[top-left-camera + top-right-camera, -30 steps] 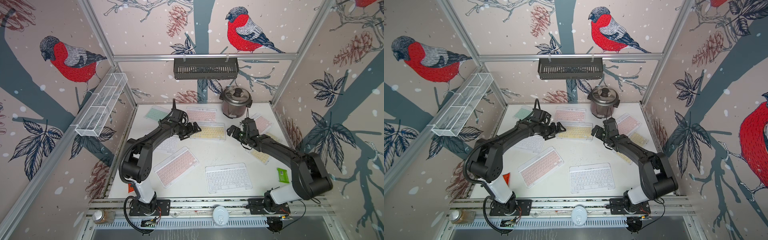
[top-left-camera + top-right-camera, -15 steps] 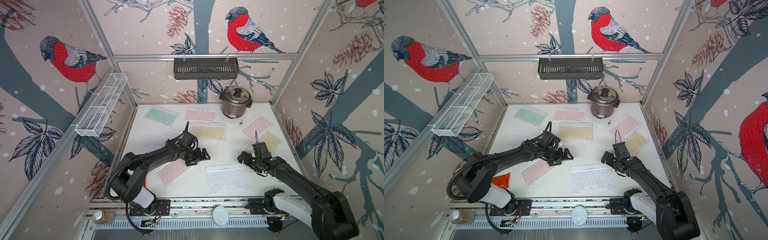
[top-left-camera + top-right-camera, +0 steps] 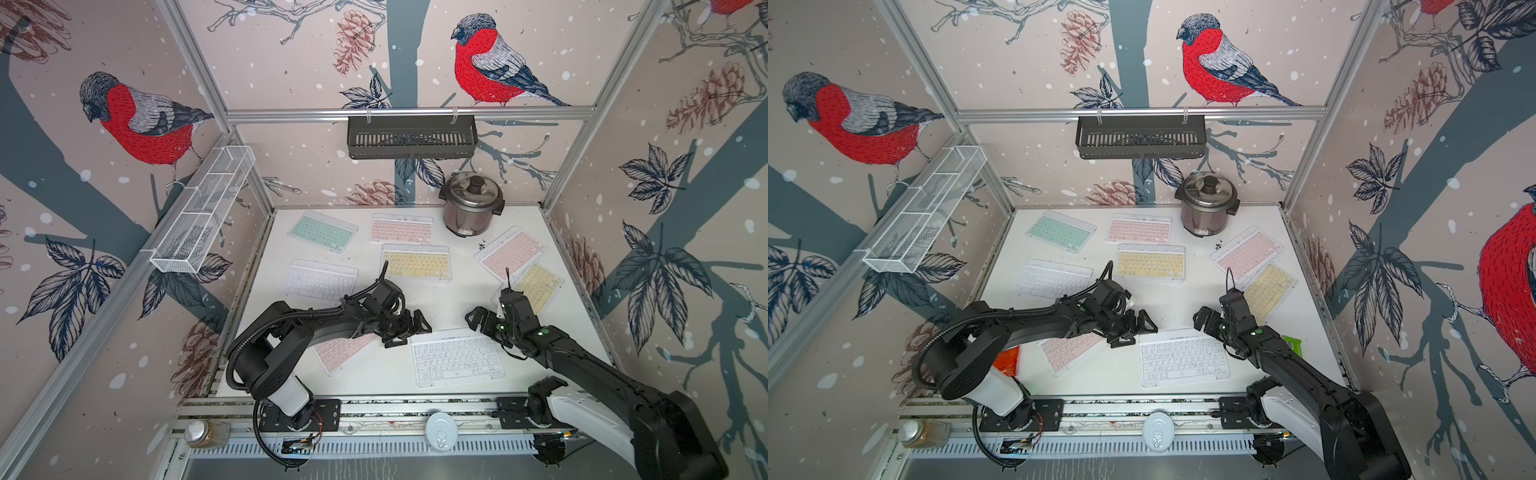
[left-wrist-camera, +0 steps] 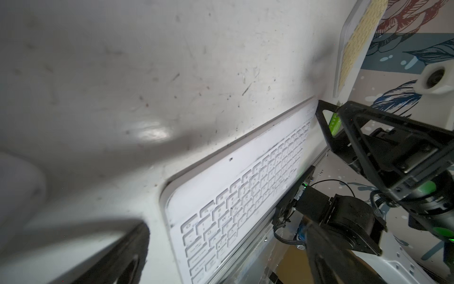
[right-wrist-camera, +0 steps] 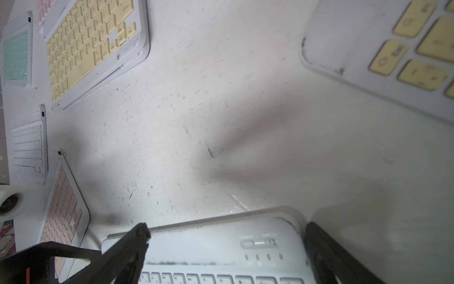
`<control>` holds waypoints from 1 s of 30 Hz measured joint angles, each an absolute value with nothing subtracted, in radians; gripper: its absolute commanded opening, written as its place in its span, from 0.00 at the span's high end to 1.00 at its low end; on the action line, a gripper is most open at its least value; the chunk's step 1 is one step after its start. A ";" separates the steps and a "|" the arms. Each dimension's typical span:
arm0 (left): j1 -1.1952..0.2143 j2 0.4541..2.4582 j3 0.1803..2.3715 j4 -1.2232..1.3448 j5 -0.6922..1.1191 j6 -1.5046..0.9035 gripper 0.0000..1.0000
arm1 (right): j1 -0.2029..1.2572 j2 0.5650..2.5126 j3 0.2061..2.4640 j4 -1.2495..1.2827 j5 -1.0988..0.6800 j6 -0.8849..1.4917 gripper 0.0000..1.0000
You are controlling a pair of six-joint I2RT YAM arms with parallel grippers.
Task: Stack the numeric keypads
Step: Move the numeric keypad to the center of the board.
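1. Keypads, thin flat rectangles with clear-white frames and pastel keys, are spread flat across the white tabletop [image 3: 449, 299].
2. At the front centre the white-keyed keypad [image 3: 457, 359] is laid; the pink-keyed keypad [image 3: 345, 351] is set just left of it, partly covered by the left arm.
3. Between these two the left gripper [image 3: 409, 332] is held spread, with nothing pinched.
4. Over the white one's far right corner the right gripper [image 3: 484, 326] is held spread wide, with nothing gripped.
5. At the back a round steel rice cooker [image 3: 471, 203] is stood.
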State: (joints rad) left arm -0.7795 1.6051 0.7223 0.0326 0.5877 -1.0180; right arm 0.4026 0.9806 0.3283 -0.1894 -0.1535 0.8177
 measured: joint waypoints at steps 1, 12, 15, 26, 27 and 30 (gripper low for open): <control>-0.783 1.618 0.730 0.045 0.595 -1.021 0.01 | 0.404 0.974 0.326 -0.189 -0.155 0.822 0.00; -0.783 1.729 0.824 0.087 0.628 -1.073 0.02 | 0.402 0.966 0.336 -0.214 -0.055 0.849 0.00; -0.765 1.758 0.877 0.058 0.621 -1.064 0.02 | 0.402 0.999 0.361 -0.231 -0.039 0.857 0.00; -0.590 1.792 1.032 -0.031 0.570 -0.953 0.02 | 0.405 1.188 0.455 -0.097 -0.201 0.949 0.00; -0.575 1.795 1.048 -0.036 0.574 -0.941 0.01 | 0.404 1.201 0.469 -0.091 -0.202 0.953 0.00; -0.552 1.805 1.081 -0.064 0.575 -0.905 0.02 | 0.387 1.221 0.499 -0.068 -0.223 0.953 0.00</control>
State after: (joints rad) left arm -0.5518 1.8046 1.0805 -0.0635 0.5747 -0.9047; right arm 0.3874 1.2213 0.4988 -0.0677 -0.2234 0.9527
